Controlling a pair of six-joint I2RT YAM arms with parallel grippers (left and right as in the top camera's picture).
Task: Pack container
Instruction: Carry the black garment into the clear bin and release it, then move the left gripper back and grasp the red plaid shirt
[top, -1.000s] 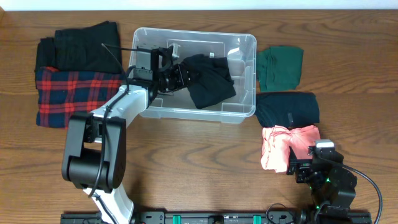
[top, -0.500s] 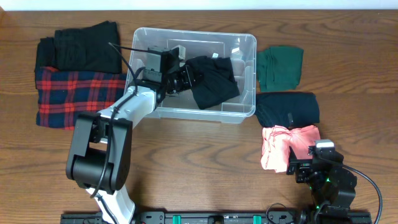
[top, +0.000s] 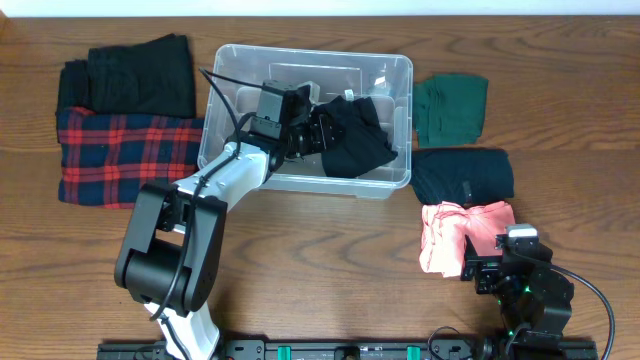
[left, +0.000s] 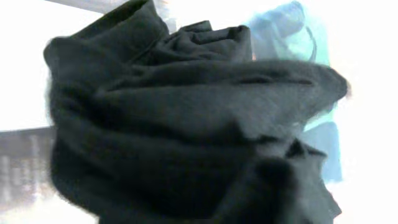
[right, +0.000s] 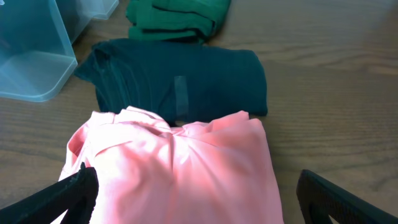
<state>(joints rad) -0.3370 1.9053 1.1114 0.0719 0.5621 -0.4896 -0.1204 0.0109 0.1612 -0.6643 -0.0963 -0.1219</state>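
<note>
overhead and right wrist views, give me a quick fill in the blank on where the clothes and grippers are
1. The left gripper is letting go of the black cloth in the bin; the plaid cloth lies to the bin's ___.
2. The right gripper hangs over the pink shirt with its jaws ___.
3. The dark shirt lies ___ the pink shirt and the green shirt.

Missing words: left; open; between

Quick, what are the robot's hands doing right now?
Left hand: opening, letting go of the black cloth.
Right hand: open, holding nothing.
</note>
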